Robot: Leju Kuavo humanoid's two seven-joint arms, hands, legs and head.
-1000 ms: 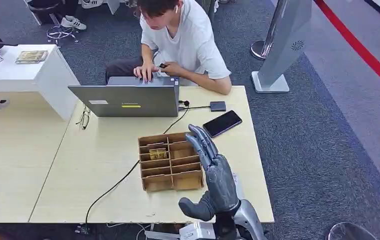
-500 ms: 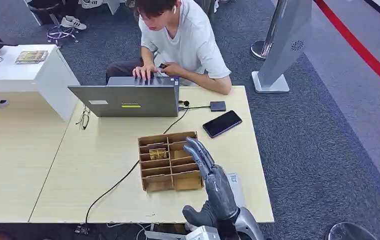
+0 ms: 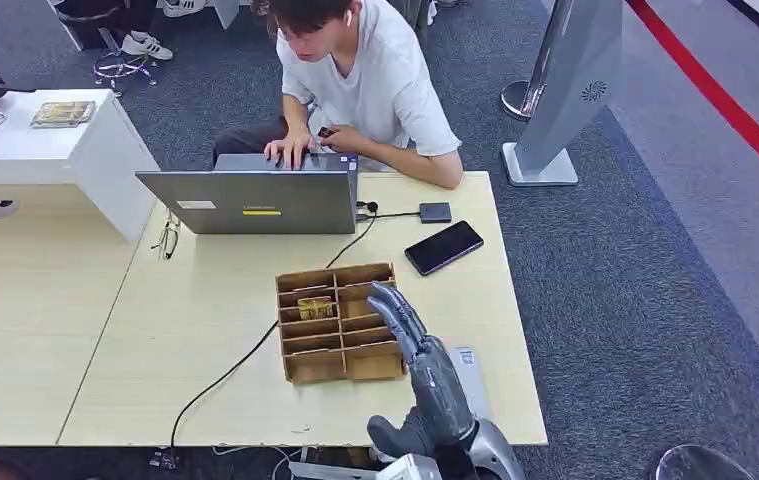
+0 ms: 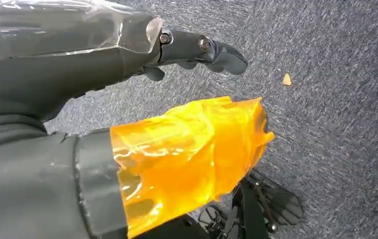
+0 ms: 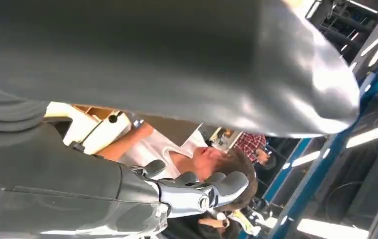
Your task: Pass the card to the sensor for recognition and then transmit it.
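My right hand, fingers spread and empty, hovers lower centre, with the card up-left in the divider box.

The right hand hangs empty above the tabletop, fingers straight and apart, reaching over the compartmented cardboard box. A card stands in a compartment left of the fingertips. Beyond them lies a phone.
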